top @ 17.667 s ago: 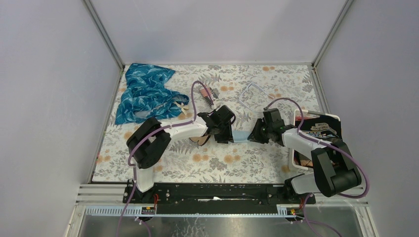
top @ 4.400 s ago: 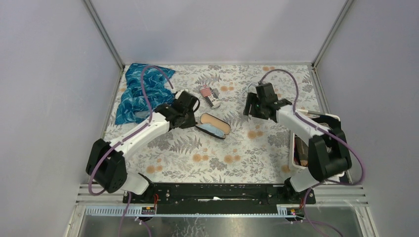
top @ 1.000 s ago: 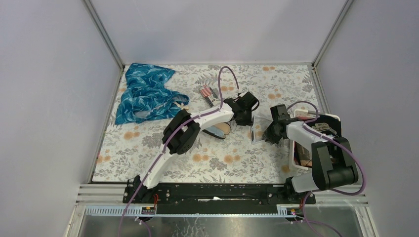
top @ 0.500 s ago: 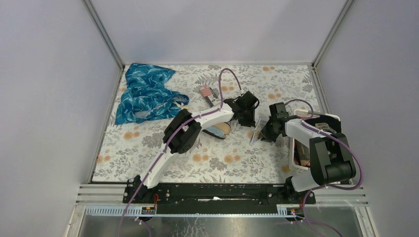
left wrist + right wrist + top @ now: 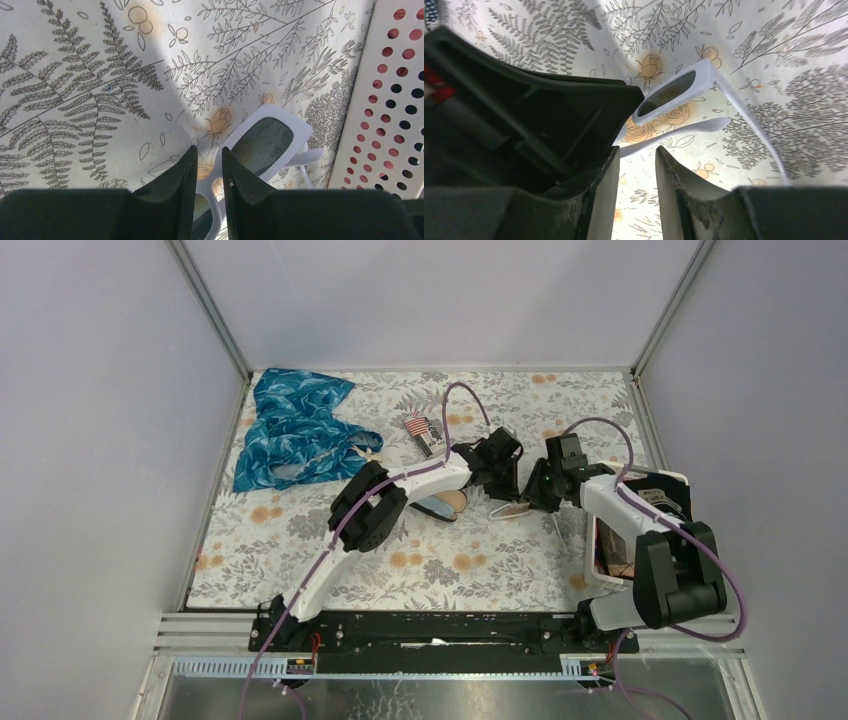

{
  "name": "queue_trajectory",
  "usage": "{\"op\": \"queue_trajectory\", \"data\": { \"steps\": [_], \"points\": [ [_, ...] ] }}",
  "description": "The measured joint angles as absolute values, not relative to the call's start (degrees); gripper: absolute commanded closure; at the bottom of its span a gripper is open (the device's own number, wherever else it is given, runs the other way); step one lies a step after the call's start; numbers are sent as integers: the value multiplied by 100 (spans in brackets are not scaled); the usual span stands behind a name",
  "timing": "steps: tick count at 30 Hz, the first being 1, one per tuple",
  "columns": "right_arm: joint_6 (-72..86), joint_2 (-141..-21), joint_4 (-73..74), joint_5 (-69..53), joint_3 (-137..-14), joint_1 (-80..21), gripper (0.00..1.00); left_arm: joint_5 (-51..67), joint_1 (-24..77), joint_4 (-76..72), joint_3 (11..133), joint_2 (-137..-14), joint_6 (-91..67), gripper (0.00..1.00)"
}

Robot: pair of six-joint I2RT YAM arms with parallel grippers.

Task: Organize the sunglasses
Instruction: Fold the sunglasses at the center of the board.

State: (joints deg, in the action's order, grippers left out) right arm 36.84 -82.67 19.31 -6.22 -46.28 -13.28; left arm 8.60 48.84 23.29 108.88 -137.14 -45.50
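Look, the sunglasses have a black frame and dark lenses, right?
Not quite. The sunglasses have a white frame, not a black one; the lenses are dark. The left wrist view shows it clearly.

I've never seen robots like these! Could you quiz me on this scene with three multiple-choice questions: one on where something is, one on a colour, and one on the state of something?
1. Where does the blue patterned cloth lie?
A) in the white basket
B) at the far left corner of the table
C) beside the right arm's base

2. What colour is the frame of the sunglasses in the middle of the scene?
A) red
B) black
C) white

3. How is the glasses case next to them?
A) lying open
B) shut
C) standing on end

Answers:
1 B: the top view shows it bunched in the far left corner.
2 C: both wrist views show a white frame round dark lenses.
3 A: its tan lining shows in the top view.
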Motion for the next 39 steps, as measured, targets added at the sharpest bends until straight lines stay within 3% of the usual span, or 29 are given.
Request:
{"op": "queue_trajectory", "data": {
  "steps": [4,7,9,16,32,35,39],
  "points": [
    [3242,-7900,2158,-233,-4768,-1334,52,860,4849,2318,10744,-13620,-4545,71],
    [2895,-7850,2281,126,-4862,-1334,39,864,4814,2318,10702,-13596,-4545,71],
    [2676,-7850,2353,311,-4856,-1334,38,860,4794,2359,10696,-13579,-4532,70],
    [2255,-7666,2373,707,-4473,-1334,44,838,4716,2526,10713,-13555,-4338,70],
    [2182,-8044,2112,803,-4182,-1068,46,812,4713,2589,10737,-13555,-4226,70],
    [2191,-8141,2067,799,-4130,-1022,51,812,4713,2600,10742,-13555,-4222,70],
    [2185,-8235,2010,786,-4128,-989,65,810,4724,2670,10772,-13557,-4185,70]
  ]
}}
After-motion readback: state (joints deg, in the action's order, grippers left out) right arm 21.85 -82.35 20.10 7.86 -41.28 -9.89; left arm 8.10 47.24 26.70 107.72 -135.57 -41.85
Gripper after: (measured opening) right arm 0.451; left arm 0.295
